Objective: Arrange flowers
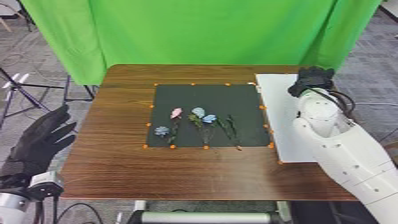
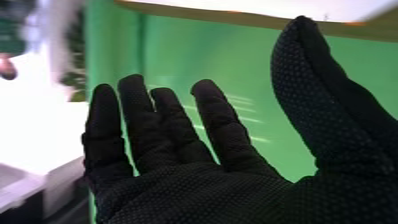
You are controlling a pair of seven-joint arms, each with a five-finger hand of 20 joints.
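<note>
The R hand (image 2: pixel 191 192) (image 1: pixel 312 81) was released — fingers out, thumb apart — at the far end of the white board (image 1: pixel 282 125). The L hand (image 1: pixel 37 141), also released w/ fingers extended, was off the L side of the bench (image 1: pixel 178 175). Pink flower (image 1: pixel 176 113), blue flowers (image 1: pixel 210 119), grey-blue flower (image 1: pixel 162 131) & green stems (image 1: pixel 233 131) lay on the dark mat (image 1: pixel 235 95).

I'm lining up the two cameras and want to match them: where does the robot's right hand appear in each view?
Head view: the right hand is at the far right of the table, by the white sheet.
Right wrist view: the right hand is large in the foreground, its fingers extended.
Shared landmark: the green cloth, behind the hand in the wrist view too.
</note>
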